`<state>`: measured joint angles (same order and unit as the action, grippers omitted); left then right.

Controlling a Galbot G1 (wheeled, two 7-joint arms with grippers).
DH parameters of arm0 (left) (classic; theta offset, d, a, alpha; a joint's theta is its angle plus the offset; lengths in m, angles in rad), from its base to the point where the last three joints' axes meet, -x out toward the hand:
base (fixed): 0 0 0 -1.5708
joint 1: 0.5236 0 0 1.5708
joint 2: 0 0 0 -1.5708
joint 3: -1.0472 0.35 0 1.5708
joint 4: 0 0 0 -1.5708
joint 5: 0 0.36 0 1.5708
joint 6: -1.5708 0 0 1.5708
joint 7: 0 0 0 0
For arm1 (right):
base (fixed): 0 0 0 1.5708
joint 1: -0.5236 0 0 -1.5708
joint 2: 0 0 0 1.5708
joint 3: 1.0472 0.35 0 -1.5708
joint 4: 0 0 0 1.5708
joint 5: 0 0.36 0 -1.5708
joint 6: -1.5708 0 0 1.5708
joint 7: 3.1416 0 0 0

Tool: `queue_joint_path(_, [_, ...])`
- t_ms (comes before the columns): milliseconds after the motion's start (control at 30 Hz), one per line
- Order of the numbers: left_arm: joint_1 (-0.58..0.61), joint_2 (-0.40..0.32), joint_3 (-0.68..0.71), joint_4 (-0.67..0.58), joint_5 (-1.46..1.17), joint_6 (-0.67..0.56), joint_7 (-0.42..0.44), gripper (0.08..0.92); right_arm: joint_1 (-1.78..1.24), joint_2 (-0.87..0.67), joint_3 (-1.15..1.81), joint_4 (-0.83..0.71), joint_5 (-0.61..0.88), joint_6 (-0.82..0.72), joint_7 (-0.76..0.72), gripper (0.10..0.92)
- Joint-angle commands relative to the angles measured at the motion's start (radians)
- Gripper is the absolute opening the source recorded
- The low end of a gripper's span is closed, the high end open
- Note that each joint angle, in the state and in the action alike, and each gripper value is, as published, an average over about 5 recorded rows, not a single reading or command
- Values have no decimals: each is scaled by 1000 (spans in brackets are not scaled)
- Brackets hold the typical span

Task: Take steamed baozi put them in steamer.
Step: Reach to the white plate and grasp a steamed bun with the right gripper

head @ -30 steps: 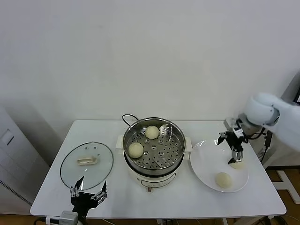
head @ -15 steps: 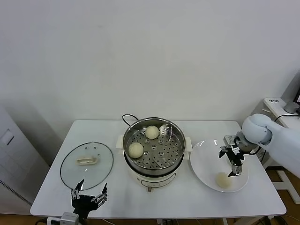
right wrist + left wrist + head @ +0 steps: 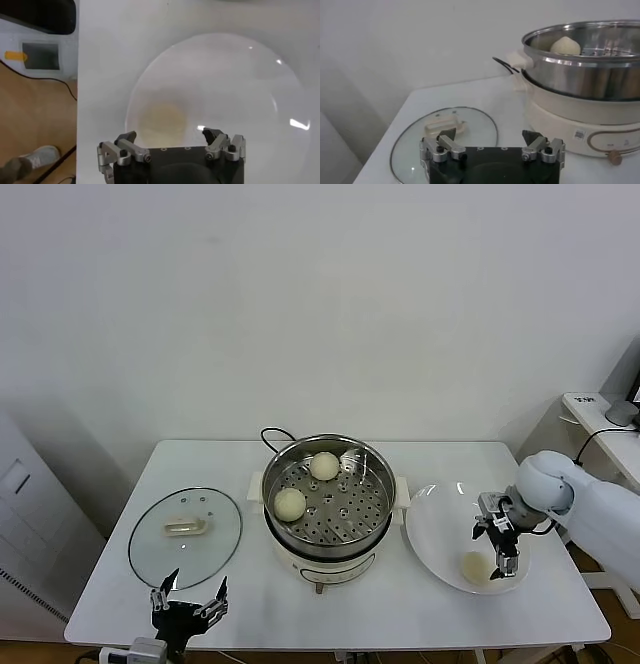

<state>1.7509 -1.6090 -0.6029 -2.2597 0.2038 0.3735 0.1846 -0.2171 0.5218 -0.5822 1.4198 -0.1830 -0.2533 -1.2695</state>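
- Head view puts the right gripper [image 3: 502,556] at the lower right of the frame, over the white plate [image 3: 432,534], fingers spread wide and holding nothing.
- Right beside its fingertips, towards the frame's left, sits a pale baozi on the plate [image 3: 474,565]. I can't tell whether the fingers touch it.
- From the right wrist view the same bun [image 3: 159,119] shows as a soft cream patch in the plate's hollow, just ahead of the open fingers [image 3: 126,139], which have not closed round it.
- So the step in hand, as I read it, is the reach for a bun on the plate. Only this one shows there in these views; another could be hidden behind the gripper.
- The steamer [image 3: 330,446] stands in the middle of the frame, lid off, with two baozi already inside: one at the back [image 3: 323,465], one at the front left [image 3: 290,503]. About half the job looks done.
- Next move calls for settling the fingers either side of the bun and closing gently, since the soft dough would squash easily. Then lift clear of the plate's rim and carry it towards frame left, over the steel wall, to a bare patch of the perforated floor.
- Left gripper [image 3: 188,602] waits at the bottom left, wide open and empty, near the glass lid [image 3: 186,534].
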Motion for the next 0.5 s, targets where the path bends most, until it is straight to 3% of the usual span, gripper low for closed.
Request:
queue_joint_path(33, [-1,-16,-1,8,0,3,0,823,-59,32,46,-46,-26,9,3,823])
queue_joint_path(500, [-12,-17,-4,18,1,13,6,823,-64,59,41,-72,-35,6,6,823])
